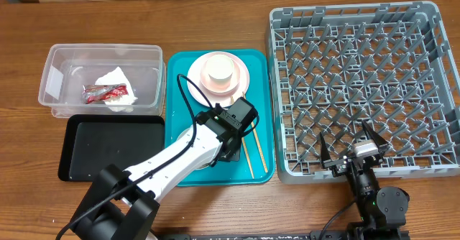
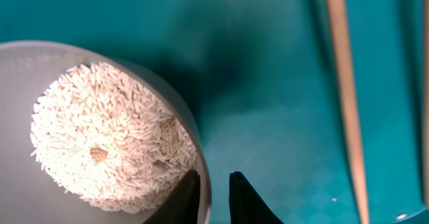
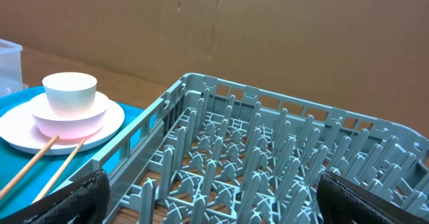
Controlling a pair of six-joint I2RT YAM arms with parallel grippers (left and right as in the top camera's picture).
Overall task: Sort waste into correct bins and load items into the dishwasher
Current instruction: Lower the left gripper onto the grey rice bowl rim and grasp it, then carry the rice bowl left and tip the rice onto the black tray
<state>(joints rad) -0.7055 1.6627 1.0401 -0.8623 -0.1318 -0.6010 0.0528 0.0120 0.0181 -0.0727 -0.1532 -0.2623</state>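
My left gripper (image 2: 213,177) is closing on the rim of a white bowl (image 2: 27,63) holding loose rice (image 2: 107,133), one finger inside and one outside. The bowl sits on the teal tray (image 2: 281,117); in the overhead view my left arm (image 1: 233,121) hides it. A white plate (image 1: 241,78) carries a second bowl (image 3: 70,117) and the white cup (image 1: 218,69). The red wrapper (image 1: 104,91) and the napkin (image 1: 115,78) lie in the clear tub (image 1: 65,53). The black tray (image 1: 108,150) is in front of the tub. My right gripper (image 1: 350,145) is open and empty over the front edge of the grey rack (image 1: 352,14).
Two wooden chopsticks (image 1: 251,150) lie on the teal tray (image 1: 180,125) right of the rice bowl, and show in the left wrist view (image 2: 345,96). The rack (image 3: 201,83) fills the right of the table. A cardboard wall (image 3: 268,29) stands behind.
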